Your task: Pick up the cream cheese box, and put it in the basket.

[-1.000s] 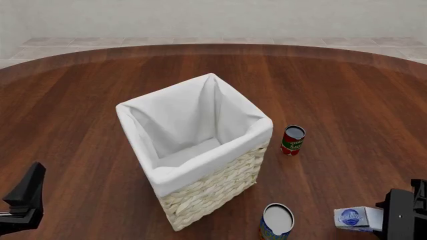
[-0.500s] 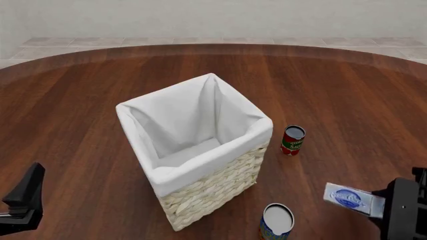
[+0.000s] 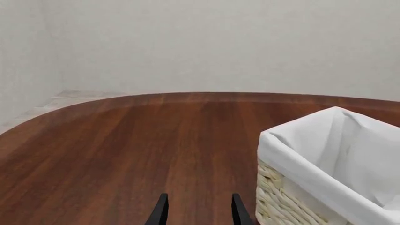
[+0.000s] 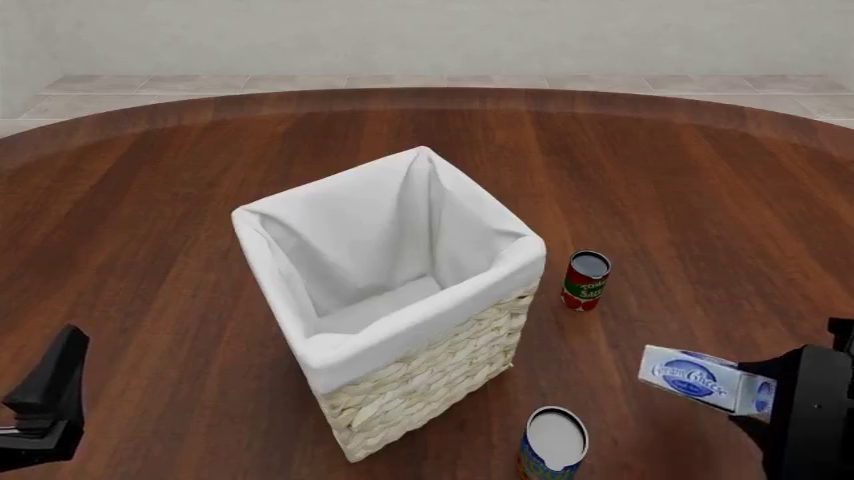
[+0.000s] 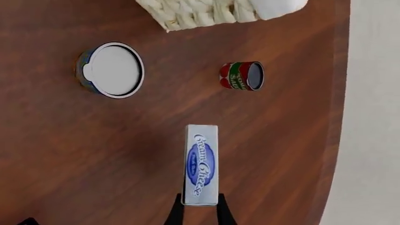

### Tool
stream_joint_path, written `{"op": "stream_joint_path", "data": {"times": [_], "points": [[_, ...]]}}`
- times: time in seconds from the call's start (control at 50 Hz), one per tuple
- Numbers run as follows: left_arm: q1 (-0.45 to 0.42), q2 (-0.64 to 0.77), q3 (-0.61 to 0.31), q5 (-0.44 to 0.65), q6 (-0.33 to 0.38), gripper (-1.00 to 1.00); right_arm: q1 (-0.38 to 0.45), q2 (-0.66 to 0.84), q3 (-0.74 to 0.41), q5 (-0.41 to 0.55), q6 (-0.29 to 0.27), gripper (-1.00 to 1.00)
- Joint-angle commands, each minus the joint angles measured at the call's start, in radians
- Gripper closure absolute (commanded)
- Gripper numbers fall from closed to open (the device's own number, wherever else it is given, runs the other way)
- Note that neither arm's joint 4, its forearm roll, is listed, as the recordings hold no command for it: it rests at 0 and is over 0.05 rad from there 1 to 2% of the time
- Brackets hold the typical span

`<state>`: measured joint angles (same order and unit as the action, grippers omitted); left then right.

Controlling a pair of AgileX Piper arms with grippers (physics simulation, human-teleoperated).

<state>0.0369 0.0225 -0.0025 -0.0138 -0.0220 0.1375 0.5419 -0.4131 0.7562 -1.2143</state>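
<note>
Clamped on the near end of the cream cheese box [image 4: 705, 379], my right gripper [image 5: 198, 206] holds the carton out ahead of its fingers, clear of the table [image 4: 694, 200] at the near right; in the right wrist view I see the two dark fingers pinching the narrow end of the carton [image 5: 202, 165], its blue script logo facing the camera. From the front I see the box tilted a little, logo face up and toward me, with the black body of my right arm [image 4: 807, 420] just behind it at the frame's right edge; its fingertips are hidden there. The basket [image 4: 400, 290] stands upright near the middle of the table, its white liner folded over the rim and nothing showing inside but cloth; the box is to the right of it and nearer to me, well apart from its wicker wall. Between them on the near side sits the blue-orange can [image 4: 553, 444], upright with its pale lid toward the camera; the red can [image 4: 585, 280] stands upright farther back, near the basket's right corner. My left gripper [image 3: 196, 214] hangs low at the near left with its fingers parted and nothing between them; the basket's corner [image 3: 312, 187] shows beside it in the left wrist view.
</note>
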Motion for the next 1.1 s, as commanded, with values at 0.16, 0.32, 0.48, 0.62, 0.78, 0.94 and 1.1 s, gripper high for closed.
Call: {"op": "stream_joint_path", "data": {"times": [0.16,0.32,0.48,0.62,0.78,0.94,1.1], "points": [[0.0,-0.006,0.0,0.003,-0.002,-1.0,0.051,-0.031,-0.037,-0.043,0.053,1.0],[0.0,-0.007,0.0,0.003,-0.002,-1.0,0.073,-0.039,-0.064,-0.047,0.071,1.0],[-0.001,-0.007,0.0,0.003,-0.002,-1.0,0.082,-0.056,-0.064,-0.059,0.069,1.0],[0.0,-0.011,-0.001,0.005,-0.004,-1.0,0.092,-0.054,-0.085,-0.078,0.078,1.0],[-0.001,-0.013,-0.001,0.005,-0.004,-1.0,0.101,-0.071,-0.105,-0.079,0.08,1.0],[-0.001,-0.016,-0.002,0.006,-0.006,-1.0,0.109,-0.052,-0.131,-0.108,0.102,1.0],[-0.003,-0.016,-0.003,0.006,-0.006,-1.0,0.119,-0.057,-0.151,-0.125,0.107,1.0]]}}
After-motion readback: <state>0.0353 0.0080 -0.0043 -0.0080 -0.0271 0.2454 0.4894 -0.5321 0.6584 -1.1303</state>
